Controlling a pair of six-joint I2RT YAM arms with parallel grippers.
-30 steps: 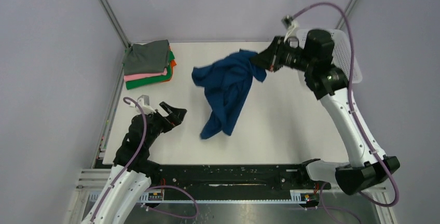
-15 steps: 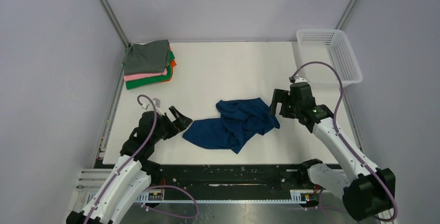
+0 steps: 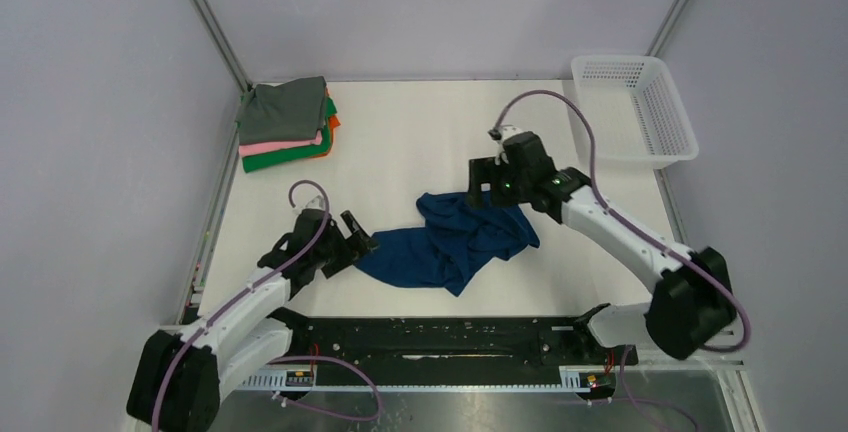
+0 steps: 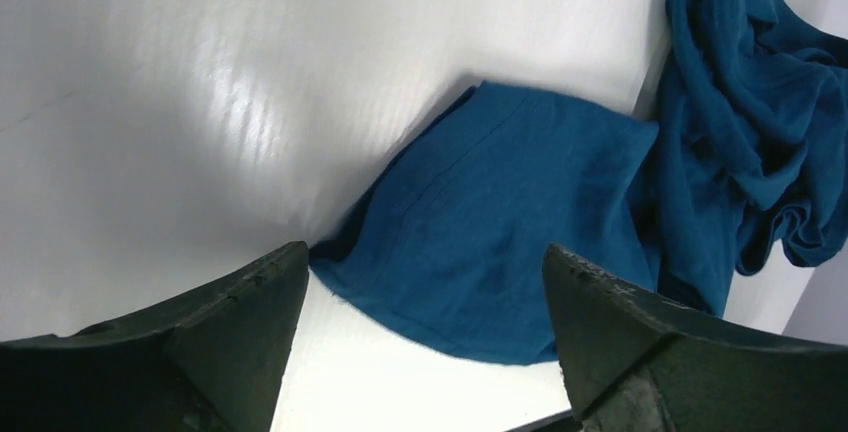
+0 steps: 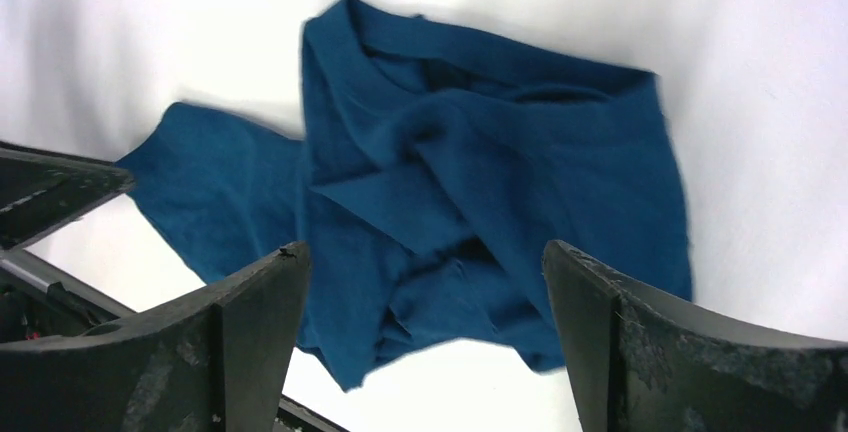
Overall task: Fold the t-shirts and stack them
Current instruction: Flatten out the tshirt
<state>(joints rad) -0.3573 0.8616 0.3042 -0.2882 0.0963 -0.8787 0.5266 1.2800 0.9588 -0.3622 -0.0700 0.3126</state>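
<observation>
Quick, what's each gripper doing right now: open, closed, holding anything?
Left gripper: open, holding nothing, at the blue t-shirt's edge.
Right gripper: open, holding nothing, over the same shirt.

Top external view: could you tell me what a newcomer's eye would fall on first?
A crumpled dark blue t-shirt lies at the table's near middle, with the open left hand at its left edge and the open right hand over its far side. A folded stack of t-shirts sits in the far left corner, a white mesh basket at the far right.
</observation>
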